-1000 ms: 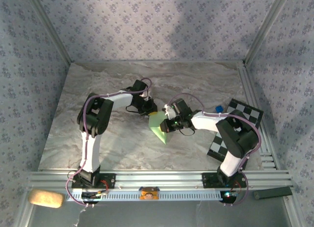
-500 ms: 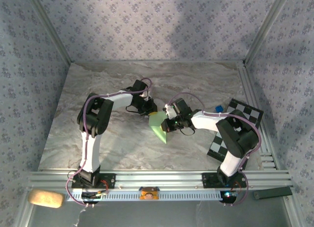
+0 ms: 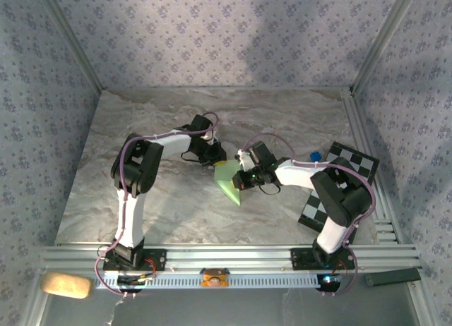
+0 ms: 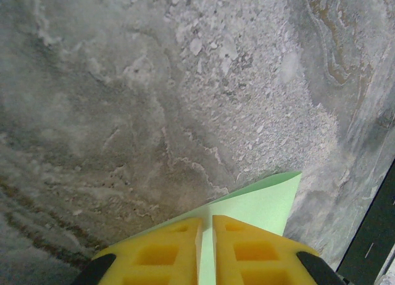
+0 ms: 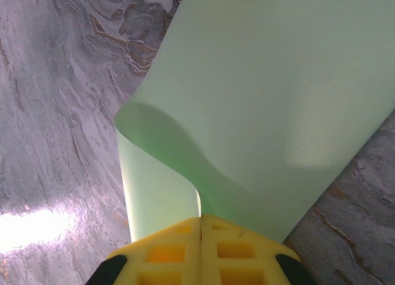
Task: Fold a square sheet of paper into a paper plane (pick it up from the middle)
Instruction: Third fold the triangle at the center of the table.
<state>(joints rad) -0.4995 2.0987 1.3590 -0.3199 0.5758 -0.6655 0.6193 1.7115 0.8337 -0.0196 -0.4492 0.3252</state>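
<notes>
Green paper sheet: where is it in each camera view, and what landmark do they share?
Top external: green paper sheet near the picture's centre.
Left wrist: sheet at bottom right, pinched by the left gripper.
Right wrist: sheet across the upper right, curling from the right gripper.
Shared landmark: grey marble tabletop.

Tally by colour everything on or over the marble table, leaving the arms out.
Green: 1, the sheet of paper
Black-and-white: 1, the checkered board
Blue: 1, a small object
Total: 3
</notes>
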